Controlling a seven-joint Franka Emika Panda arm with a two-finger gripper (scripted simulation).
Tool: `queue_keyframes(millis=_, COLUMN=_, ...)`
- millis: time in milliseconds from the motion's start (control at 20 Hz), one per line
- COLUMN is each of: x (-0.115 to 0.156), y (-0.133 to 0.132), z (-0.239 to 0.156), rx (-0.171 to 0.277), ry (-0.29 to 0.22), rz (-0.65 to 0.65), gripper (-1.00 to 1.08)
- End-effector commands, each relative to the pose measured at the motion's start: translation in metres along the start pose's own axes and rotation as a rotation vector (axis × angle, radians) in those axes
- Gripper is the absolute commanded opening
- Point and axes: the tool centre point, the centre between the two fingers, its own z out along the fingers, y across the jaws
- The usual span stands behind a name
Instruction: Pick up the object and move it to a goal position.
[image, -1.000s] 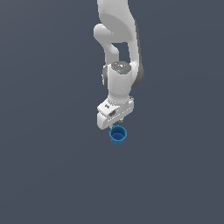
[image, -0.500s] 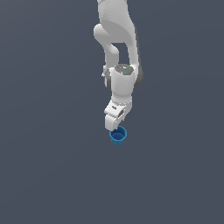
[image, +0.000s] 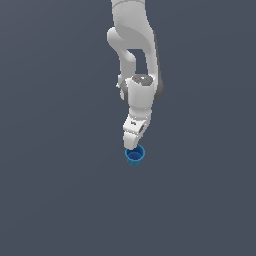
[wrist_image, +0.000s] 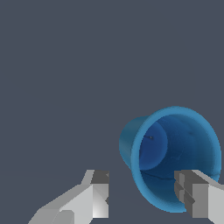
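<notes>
- One white robot arm is reaching down the middle of the exterior view, its gripper (image: 133, 145) hanging just above a small blue cup (image: 135, 155) on the plain grey floor (image: 55, 190), slightly below the frame's centre.
- Nothing is being held: in the wrist view the gripper (wrist_image: 142, 192) is spread wide, one finger (wrist_image: 99, 192) standing clear of the cup (wrist_image: 175, 153) and the other overlapping its rim at the lower right of the frame.
- Judging by this, the job is sitting at an early stage: the approach looks nearly done, while closing, lifting and carrying to the goal are all remaining.
- No goal marker is showing in either view.
- Bright blue, round and slightly tapered, the cup is presenting a hollow, darker inside and is looking wider than the gap between the fingers.
</notes>
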Motion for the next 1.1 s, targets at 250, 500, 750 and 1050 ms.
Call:
queue_keyframes(millis=250, x=0.000, y=0.000, z=0.010, rx=0.000, ry=0.000, rz=-0.002, gripper=0.28)
queue_keyframes(millis=500, x=0.000, y=-0.001, z=0.024, rx=-0.001, ry=0.001, rz=-0.005, gripper=0.28)
queue_keyframes(millis=750, x=0.000, y=-0.001, z=0.027, rx=-0.001, ry=0.001, rz=-0.006, gripper=-1.00)
queue_keyframes(millis=1050, x=0.000, y=-0.001, z=0.027, rx=-0.001, ry=0.001, rz=-0.006, gripper=-1.00)
